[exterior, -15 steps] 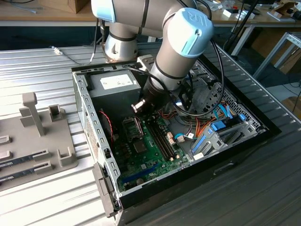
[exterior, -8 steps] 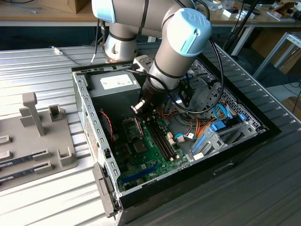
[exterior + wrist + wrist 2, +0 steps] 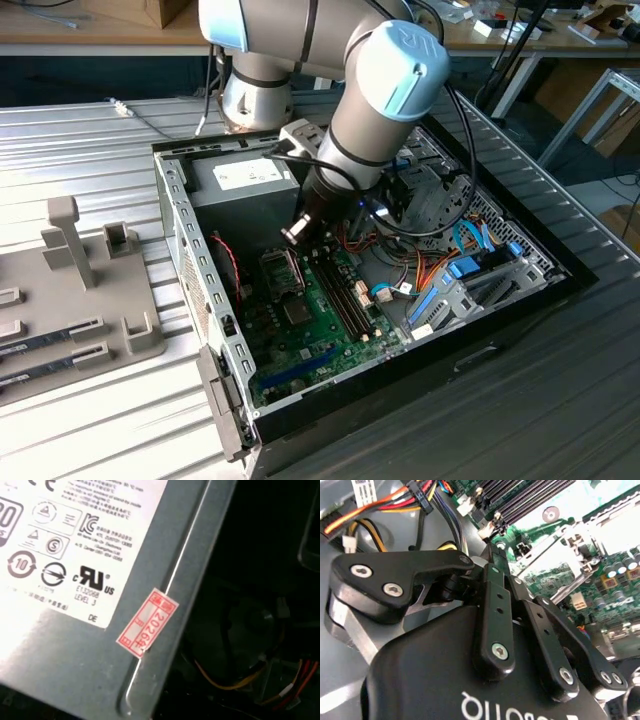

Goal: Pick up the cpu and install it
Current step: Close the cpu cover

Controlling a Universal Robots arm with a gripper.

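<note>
From the exterior view I have the arm (image 3: 385,90) reaching down into the open computer case (image 3: 195,250), which lies on the ribbed metal worktop (image 3: 90,150) towards its edge on the exterior view's right. The gripper (image 3: 292,233) hangs over the green motherboard (image 3: 325,310), just above the metal-framed socket (image 3: 280,268) and beside the long memory slots (image 3: 345,295). A grey fixture tray (image 3: 120,335) sits apart from the case, by the worktop's edge on the exterior view's left.

The second wrist view gives me what that view lacks: the gripper (image 3: 495,547) seen from behind its black linkages, pointing at the socket frame (image 3: 560,550), with the memory slots (image 3: 520,500) and a bundle of coloured cables (image 3: 395,505) nearby. The first wrist view looks elsewhere, onto the grey power supply (image 3: 75,650) with its red sticker (image 3: 147,622) and some wires (image 3: 235,680) beside it; the exterior view places that power supply (image 3: 245,175) in the case's far corner.

The jaws are shut. I cannot tell whether the cpu is between them or in the socket beneath.
</note>
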